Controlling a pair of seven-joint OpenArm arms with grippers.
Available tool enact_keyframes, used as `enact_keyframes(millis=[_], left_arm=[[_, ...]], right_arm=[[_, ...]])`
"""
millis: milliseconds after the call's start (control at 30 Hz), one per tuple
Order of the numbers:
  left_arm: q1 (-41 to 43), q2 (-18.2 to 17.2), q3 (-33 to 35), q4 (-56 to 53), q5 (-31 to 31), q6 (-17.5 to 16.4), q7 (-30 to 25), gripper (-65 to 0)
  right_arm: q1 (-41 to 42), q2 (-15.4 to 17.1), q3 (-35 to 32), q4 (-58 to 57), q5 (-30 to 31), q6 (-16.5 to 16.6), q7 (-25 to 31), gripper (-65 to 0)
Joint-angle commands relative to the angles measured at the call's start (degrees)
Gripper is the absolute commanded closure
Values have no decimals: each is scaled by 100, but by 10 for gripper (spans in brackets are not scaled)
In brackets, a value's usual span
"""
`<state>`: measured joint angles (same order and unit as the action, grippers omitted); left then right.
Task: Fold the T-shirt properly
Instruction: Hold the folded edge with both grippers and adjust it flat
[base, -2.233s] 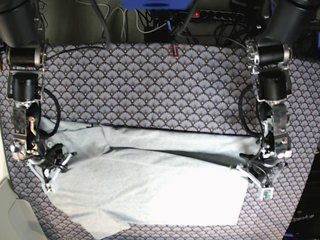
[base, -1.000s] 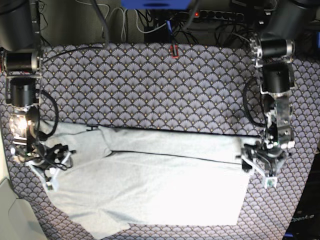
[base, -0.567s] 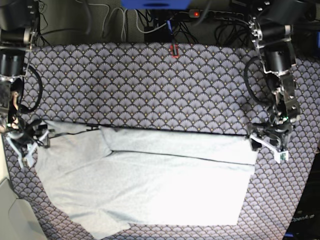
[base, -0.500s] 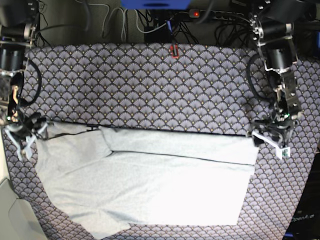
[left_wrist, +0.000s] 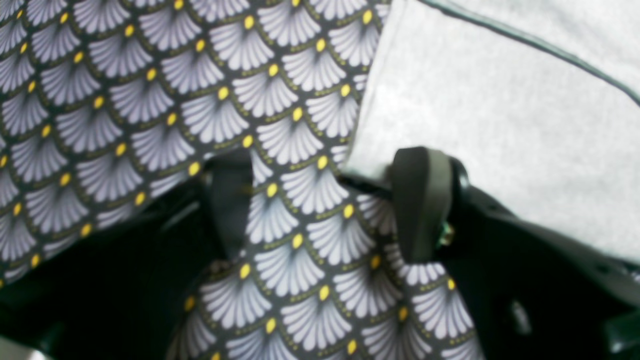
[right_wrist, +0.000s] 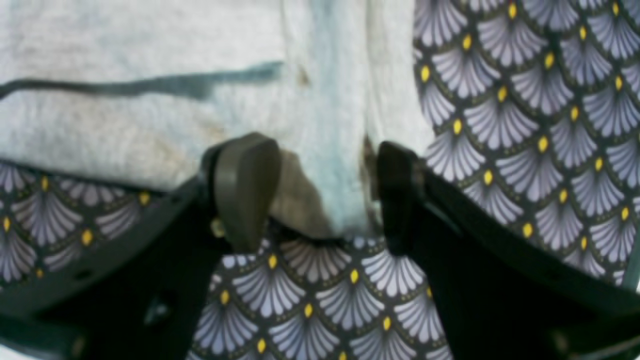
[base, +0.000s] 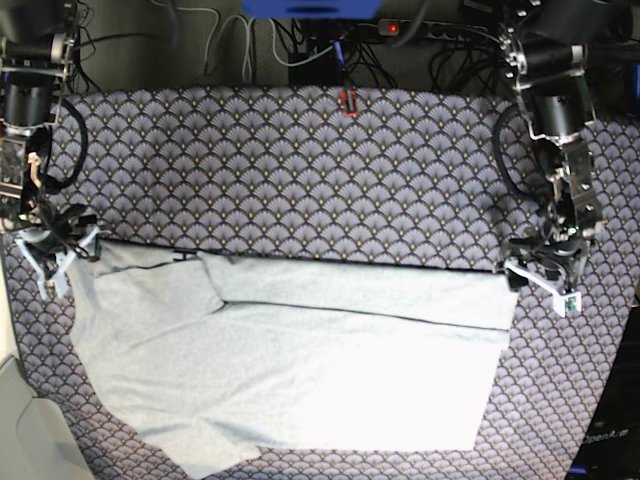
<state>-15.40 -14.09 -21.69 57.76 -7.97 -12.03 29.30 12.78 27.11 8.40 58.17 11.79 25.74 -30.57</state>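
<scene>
Releasing: both arms have let go of the pale grey short-sleeved cotton T-shirt (base: 300, 360) and moved to its far corners, with open fingers around the cloth.
Shirt position: it lies flat on the purple-grey fan-patterned tablecloth (base: 300, 170), toward the near edge, with one long band along its far edge folded over onto the body.
Fold line: that band now runs straight across the shirt.
Left gripper (left_wrist: 330, 200): fingers apart, the tip of the cloth between them; one finger (left_wrist: 422, 200) sits just beside the shirt's corner.
Right gripper (right_wrist: 320, 195): fingers spread wide, the sleeve edge lying between them but not clamped, so far as the wrist view shows.
Sleeve: at the shirt's end nearest the right gripper, it is spread outward, not folded in.
Meaning: the first lengthwise fold looks finished and set down; judging by the broad unfolded panel nearer the camera, further folds remain.
</scene>
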Motion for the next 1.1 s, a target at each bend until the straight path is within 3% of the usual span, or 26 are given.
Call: enact_keyframes(millis=[0, 167, 367, 467, 667, 1067], left_arm=[[-135, -73, -15, 84, -17, -14, -139, -428], [-161, -55, 2, 66, -25, -14, -148, -428], [-170, -55, 2, 22, -25, -6, -156, -428], [-179, -55, 2, 5, -25, -6, -174, -428], [-188, 59, 20, -426, -25, -6, -780, -428], [-557, 200, 37, -1297, -25, -14, -1176, -427]], right_arm=[[98, 124, 34, 86, 30, 15, 90, -362], [151, 124, 34, -283, 30, 15, 90, -333], [151, 10, 8, -371, 21, 15, 90, -119], [151, 1, 8, -389, 21, 15, 46, -65], [142, -8, -10, -389, 21, 15, 37, -52], [107, -8, -18, -389, 12, 15, 28, -52]])
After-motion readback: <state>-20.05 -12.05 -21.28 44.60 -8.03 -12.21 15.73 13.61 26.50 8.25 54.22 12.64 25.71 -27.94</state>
